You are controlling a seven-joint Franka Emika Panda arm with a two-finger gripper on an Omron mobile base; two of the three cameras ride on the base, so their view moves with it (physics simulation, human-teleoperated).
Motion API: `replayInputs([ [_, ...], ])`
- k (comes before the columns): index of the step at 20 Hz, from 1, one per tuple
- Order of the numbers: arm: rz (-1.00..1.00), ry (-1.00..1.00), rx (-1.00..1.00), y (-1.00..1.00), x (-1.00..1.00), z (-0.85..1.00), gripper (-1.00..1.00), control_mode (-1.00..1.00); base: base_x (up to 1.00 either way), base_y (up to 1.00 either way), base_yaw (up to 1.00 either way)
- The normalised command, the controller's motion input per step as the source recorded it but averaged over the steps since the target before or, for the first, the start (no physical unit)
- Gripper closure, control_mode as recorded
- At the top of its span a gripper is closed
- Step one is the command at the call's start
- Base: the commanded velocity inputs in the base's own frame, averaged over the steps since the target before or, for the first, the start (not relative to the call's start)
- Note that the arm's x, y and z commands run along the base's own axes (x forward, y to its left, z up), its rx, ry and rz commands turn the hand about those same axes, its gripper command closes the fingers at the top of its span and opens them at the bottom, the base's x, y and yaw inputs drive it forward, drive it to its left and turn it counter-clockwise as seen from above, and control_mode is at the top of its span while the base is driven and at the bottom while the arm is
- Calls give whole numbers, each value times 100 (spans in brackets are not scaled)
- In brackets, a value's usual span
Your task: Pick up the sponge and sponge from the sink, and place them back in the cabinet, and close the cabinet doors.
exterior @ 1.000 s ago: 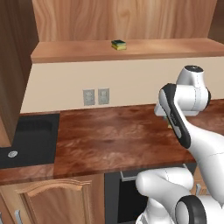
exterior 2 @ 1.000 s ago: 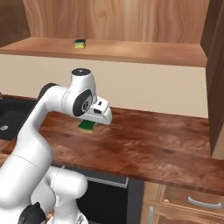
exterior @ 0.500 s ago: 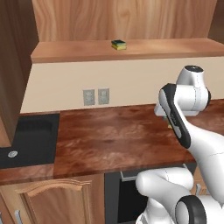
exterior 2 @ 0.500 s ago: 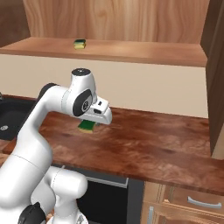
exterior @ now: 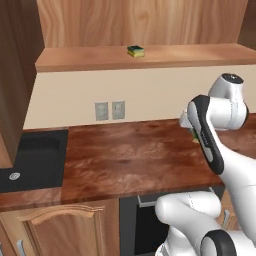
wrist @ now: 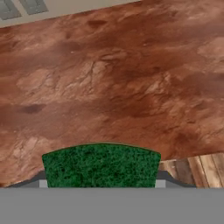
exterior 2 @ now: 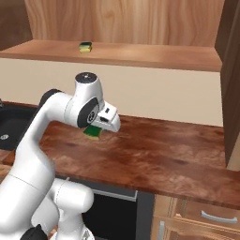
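Nothing has moved since the earlier frames: your arm and both sponges sit where they were a second ago.

Your gripper hangs over the brown counter, low in front of the arm's white wrist. Its fingers are clamped on a sponge; in the right base view the green top and yellow edge show just under the hand. In the hand view the held sponge fills the lower middle, green face toward the camera, with counter behind it and two wall outlets at the top left corner.

The second sponge lies flat on the cabinet shelf, well above and to the left of your gripper.

The black sink is at the counter's left end, well apart from the hand.
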Motion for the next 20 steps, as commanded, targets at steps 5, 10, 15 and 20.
replayInputs([
  [5,0,-24,0,0,-5,47,100,-100,0,0,0],
  [10,0,-3,-1,0,-4,56,100,-100,0,0,0],
  [15,0,0,0,0,-3,57,100,-100,0,0,0],
  [20,0,-1,0,0,0,55,100,-100,0,0,0],
])
